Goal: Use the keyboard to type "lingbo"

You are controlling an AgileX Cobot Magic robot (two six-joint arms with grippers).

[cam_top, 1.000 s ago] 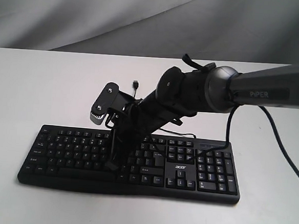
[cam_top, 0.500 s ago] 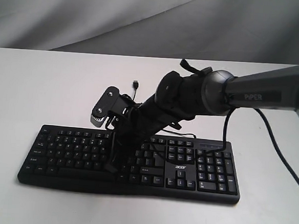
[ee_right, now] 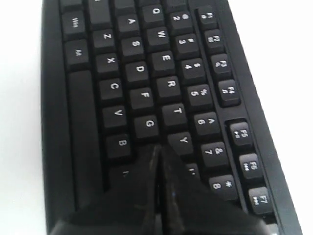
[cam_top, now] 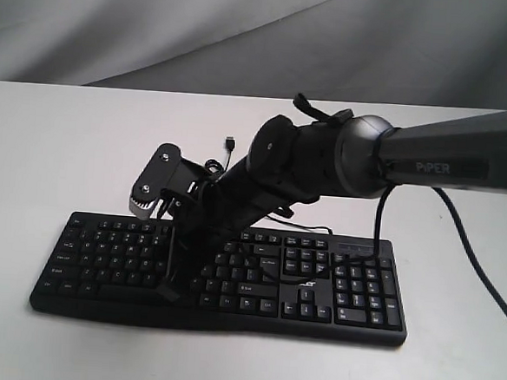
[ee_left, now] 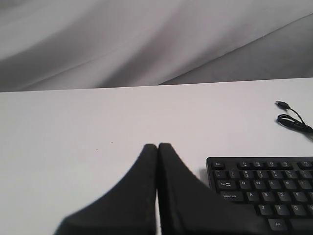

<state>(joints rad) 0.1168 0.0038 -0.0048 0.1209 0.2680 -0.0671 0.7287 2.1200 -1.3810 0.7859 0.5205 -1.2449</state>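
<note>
The black keyboard (cam_top: 343,283) lies across the white table, its acer logo near the number pad. My right gripper (cam_top: 170,291) is shut and points steeply down onto the letter keys left of the middle. In the right wrist view its tips (ee_right: 159,147) sit between the G, Y and B keys of the keyboard (ee_right: 142,73); the key under them is hidden. My left gripper (ee_left: 157,145) is shut on nothing and is held nearly level, well short of the keyboard, pointing toward the bare table left of its Esc corner (ee_left: 264,188). The left arm does not show in the exterior view.
The thin black USB cable (ee_left: 293,120) coils behind the keyboard, its plug (cam_top: 229,141) lying loose on the table (cam_top: 65,142). A grey cloth backdrop (cam_top: 160,27) hangs behind the table. The right arm's own cable (cam_top: 484,258) trails over the table at the right.
The right arm has swung leftward along the keyboard, carrying its shut tips from the keys near the middle to keys further left. The keyboard has stayed in place.
</note>
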